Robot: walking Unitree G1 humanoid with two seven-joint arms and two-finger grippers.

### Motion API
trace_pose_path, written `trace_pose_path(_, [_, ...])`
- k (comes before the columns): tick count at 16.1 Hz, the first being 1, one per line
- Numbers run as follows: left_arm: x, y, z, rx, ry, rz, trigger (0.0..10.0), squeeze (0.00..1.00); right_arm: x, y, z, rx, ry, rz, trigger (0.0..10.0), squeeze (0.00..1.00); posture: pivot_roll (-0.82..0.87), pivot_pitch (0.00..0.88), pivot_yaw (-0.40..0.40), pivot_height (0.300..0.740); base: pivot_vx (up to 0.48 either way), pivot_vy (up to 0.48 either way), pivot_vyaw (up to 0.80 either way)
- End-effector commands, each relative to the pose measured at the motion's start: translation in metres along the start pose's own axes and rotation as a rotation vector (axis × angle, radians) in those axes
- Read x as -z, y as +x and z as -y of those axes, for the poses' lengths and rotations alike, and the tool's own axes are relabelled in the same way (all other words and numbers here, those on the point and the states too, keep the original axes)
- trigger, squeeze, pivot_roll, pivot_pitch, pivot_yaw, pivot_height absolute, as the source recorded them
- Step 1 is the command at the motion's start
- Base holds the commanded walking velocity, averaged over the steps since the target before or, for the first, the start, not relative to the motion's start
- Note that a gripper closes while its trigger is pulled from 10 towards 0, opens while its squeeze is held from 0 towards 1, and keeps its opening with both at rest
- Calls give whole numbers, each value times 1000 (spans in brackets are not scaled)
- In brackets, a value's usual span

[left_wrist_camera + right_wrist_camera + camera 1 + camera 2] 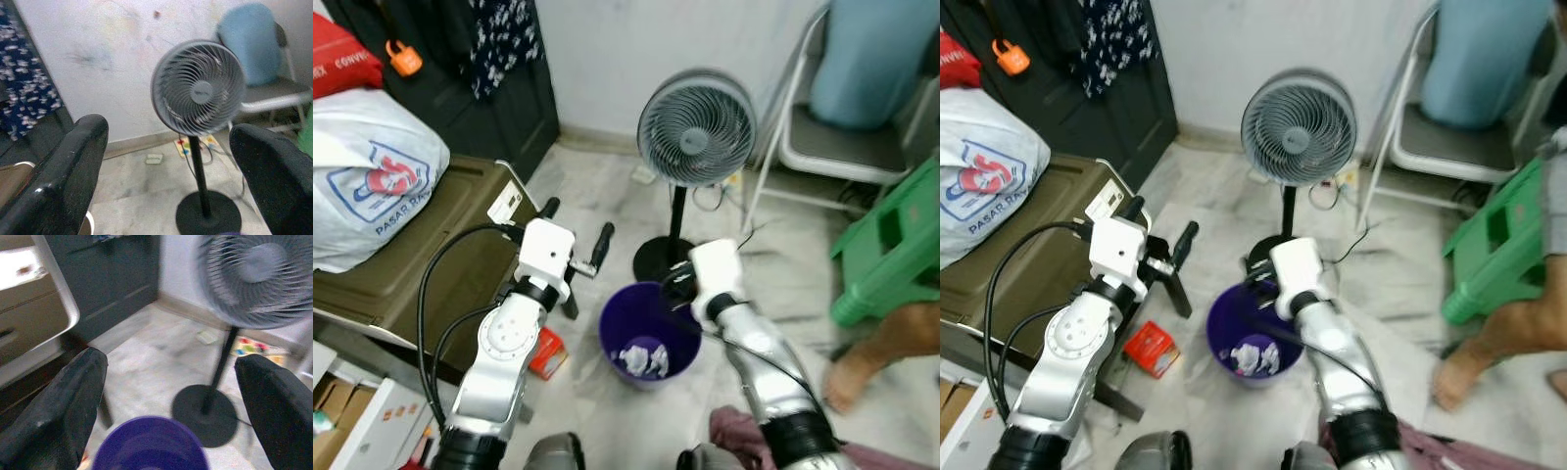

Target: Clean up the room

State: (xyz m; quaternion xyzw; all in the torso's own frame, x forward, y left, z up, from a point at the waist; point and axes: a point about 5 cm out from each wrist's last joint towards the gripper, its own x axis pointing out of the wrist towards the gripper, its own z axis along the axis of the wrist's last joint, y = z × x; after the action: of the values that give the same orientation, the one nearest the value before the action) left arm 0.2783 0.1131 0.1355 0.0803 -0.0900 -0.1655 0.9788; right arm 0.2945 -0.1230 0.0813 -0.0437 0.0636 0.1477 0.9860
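Right gripper (168, 382) spread above purple bin (149, 443), maybe empty-handed

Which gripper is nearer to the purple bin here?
Right. The right gripper hangs open just above the purple bin's far rim. The left gripper, also open, is off to the bin's left, higher and beside the trunk.

Open top of round purple plastic bin (649, 331) partly covered from above by right gripper, grey pedestal fan (695, 127) on black round base standing just behind it, olive-brown low cabinet (411, 264) crowding left side, green plastic stool (891, 245) at right, bare marble floor (783, 264) between fan and stool.
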Motion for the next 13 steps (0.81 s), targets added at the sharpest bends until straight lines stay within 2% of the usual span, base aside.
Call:
trace_pose_path(1, [5, 2, -9, -74, -20, -14, 10000, 0, -5, -13, 14, 103, 56, 16, 10000, 941, -73, 0, 27, 740, 0, 0, 0])
trace_pose_path(2, [10, 3, -12, -121, -52, -31, 10000, 0, -8, -25, 24, 159, 106, 42, 10000, 655, -71, 0, 23, 740, 0, 0, 0])
trace_pose_path(3, [11, 3, -12, -125, -45, -32, 10000, 0, -7, -27, 26, 185, 95, 37, 10000, 0, -69, 0, 22, 740, 0, 0, 0])
trace_pose_path(4, [14, 0, -13, -140, -34, -38, 10000, 0, -8, -27, 22, 169, 105, 46, 10000, 0, -66, 0, 21, 740, 0, 0, 0])
trace_pose_path(8, [21, -3, -12, -150, 17, -68, 10000, 0, -15, -8, 12, 263, 30, -11, 10000, 0, -54, 0, 18, 740, 0, 0, 0])
trace_pose_path(9, [22, -4, -12, -150, -1, -73, 10000, 0, -21, -6, 0, 120, 88, 34, 10000, 0, -49, 0, 15, 740, 0, 0, 0])
trace_pose_path(10, [24, -4, -11, -149, -21, -76, 10000, 0, -22, -4, 1, 163, 9, 29, 10000, 59, -48, 0, 14, 740, 0, 0, 0])
trace_pose_path(11, [25, -5, -11, -151, -34, -77, 10000, 0, -20, -4, 2, 188, -7, 9, 10000, 494, -50, 0, 14, 740, 0, 0, 0])
trace_pose_path(12, [26, -5, -11, -154, -46, -83, 10000, 0, -20, -4, 1, 185, 7, 3, 10000, 706, -52, 0, 14, 740, 0, 0, 0])
trace_pose_path(13, [28, -3, -10, -145, -48, -89, 10000, 0, -19, -6, 1, 195, 17, -9, 10000, 792, -61, 0, 13, 740, 0, 0, 0])
